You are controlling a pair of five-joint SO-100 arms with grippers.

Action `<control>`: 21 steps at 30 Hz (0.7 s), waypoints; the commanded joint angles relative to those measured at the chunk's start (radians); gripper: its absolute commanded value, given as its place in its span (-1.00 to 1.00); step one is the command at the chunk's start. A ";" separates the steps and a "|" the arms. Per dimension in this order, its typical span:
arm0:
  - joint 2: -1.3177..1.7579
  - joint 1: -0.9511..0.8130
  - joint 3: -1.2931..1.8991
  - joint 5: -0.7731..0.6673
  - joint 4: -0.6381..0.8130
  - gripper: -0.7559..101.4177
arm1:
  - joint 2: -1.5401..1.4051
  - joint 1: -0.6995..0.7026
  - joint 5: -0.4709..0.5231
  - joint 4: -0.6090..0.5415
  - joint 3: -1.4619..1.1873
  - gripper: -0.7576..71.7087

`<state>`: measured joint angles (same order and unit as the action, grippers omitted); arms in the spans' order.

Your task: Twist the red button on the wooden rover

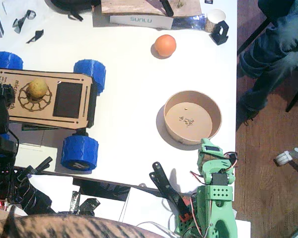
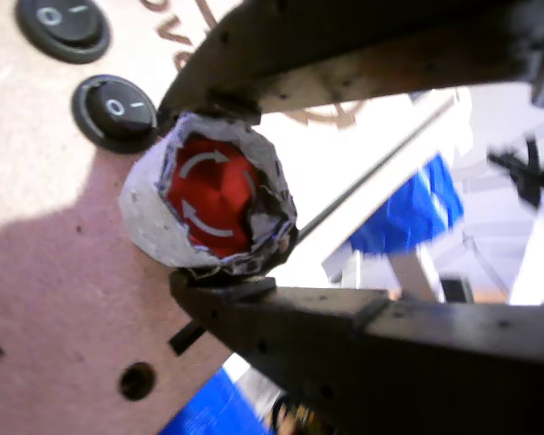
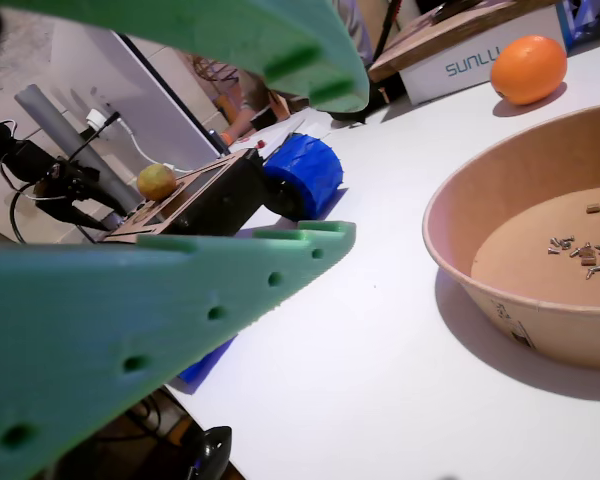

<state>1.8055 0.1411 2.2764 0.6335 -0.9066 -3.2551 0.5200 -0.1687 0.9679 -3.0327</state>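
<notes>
**With the jaws already on the button, turn squarely and hold the grip light**

While the black left gripper (image 2: 225,186) brackets the red button (image 2: 208,195) from above and below in a wrist view, its two dark jaws appear closed against the button's grey, crumpled-looking rim. The button stands on the deck of the wooden rover (image 1: 44,94), near the rover's left end, just beside two black rocker switches (image 2: 115,111). In the fixed view that end lies under the left arm (image 1: 0,124) and the button itself is hidden.

Findings for the step in hand:

- White curved arrows on the red face indicate a rotary action. In my judgement the wrist should roll about the button's own axis, with no sideways pull.
- Contact looks to fall on the rim, not the red face. Grip should be firm enough to carry the rim round without slipping, yet not so hard as to crush the ragged wrapping.
- The lower jaw sits close to the deck; scraping is a risk if the gripper dips.
- The rover stands on blue wheels (image 1: 79,152); any push along the table may roll it.

The green right gripper (image 3: 270,160) stands idle near the tan bowl (image 1: 192,117), jaws apart and empty. An orange ball (image 1: 165,45) lies well clear; a yellowish fruit (image 1: 37,88) rests on the deck.
</notes>
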 commanded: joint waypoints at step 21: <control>-0.028 -0.149 -0.034 0.241 0.054 -0.98 | 0.000 -0.008 -0.009 -0.006 0.005 -0.69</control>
<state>1.7733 0.0859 2.2764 0.8391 -0.8682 -3.2551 0.5200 -0.1687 0.9679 -3.0327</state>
